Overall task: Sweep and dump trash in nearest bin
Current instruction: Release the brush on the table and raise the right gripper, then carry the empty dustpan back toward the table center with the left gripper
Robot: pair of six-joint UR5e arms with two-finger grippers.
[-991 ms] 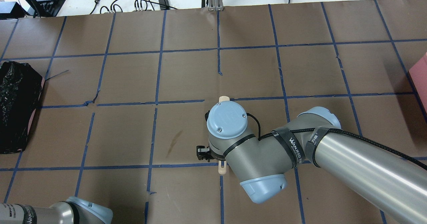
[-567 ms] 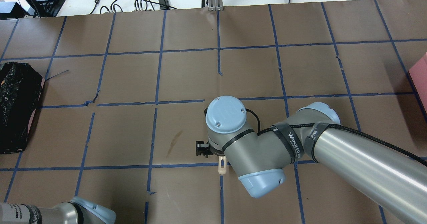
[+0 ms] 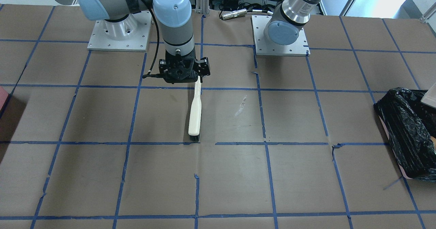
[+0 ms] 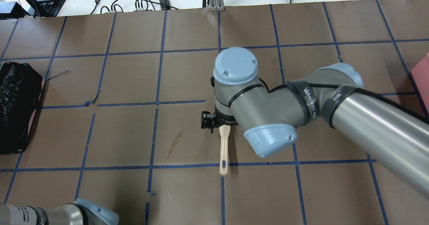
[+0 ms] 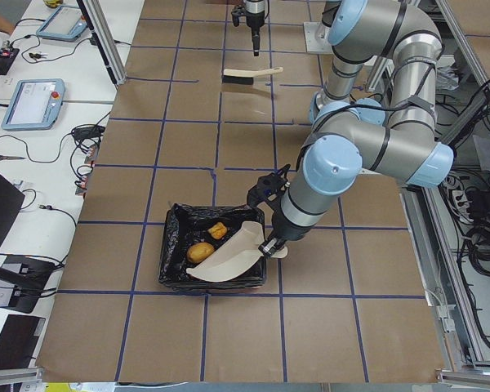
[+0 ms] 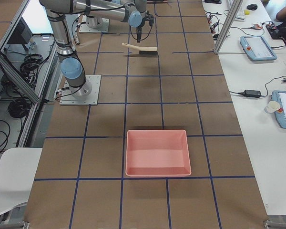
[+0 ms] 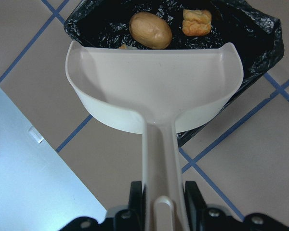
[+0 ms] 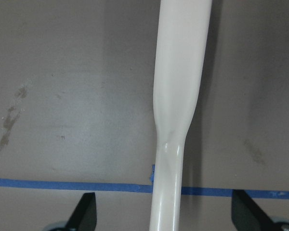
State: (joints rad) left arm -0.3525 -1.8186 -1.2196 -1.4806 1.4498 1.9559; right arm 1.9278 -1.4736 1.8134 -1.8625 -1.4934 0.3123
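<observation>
Trash (image 5: 202, 249), all three food pieces, lies inside the bin (image 5: 173, 273), a container lined with a crinkled glossy black plastic bag. The bin is at the 9 o'clock edge of the brown-paper bench (image 4: 127, 30) with its blue tape grid in the overhead view.

Left wrist view: round golden-brown bun (image 7: 150, 30) at 12 o'clock of the pan mouth, pale yellow bread chunk (image 7: 197, 21) with browned edges at 1 o'clock. Second chunk (image 7: 126, 46) barely peeks over the pan rim at 11 o'clock.

White plastic dustpan (image 7: 154, 91) is tilted, mouth over the bin. Left pincer (image 7: 164, 202) is clamped on the dustpan handle from both sides.

Cream-handled brush (image 3: 195, 111) with dark bristles lies flat mid-bench, on a 12-to-6 line in the overhead view, handle end at 6. Right pincer (image 8: 167, 216) hangs over that handle, fingers (image 8: 86, 214) spread wide either side, not touching it, holding nothing.

Plain pink rectangular tray (image 6: 157, 132) sits at the bench's 3 o'clock edge, well apart from the brush.
</observation>
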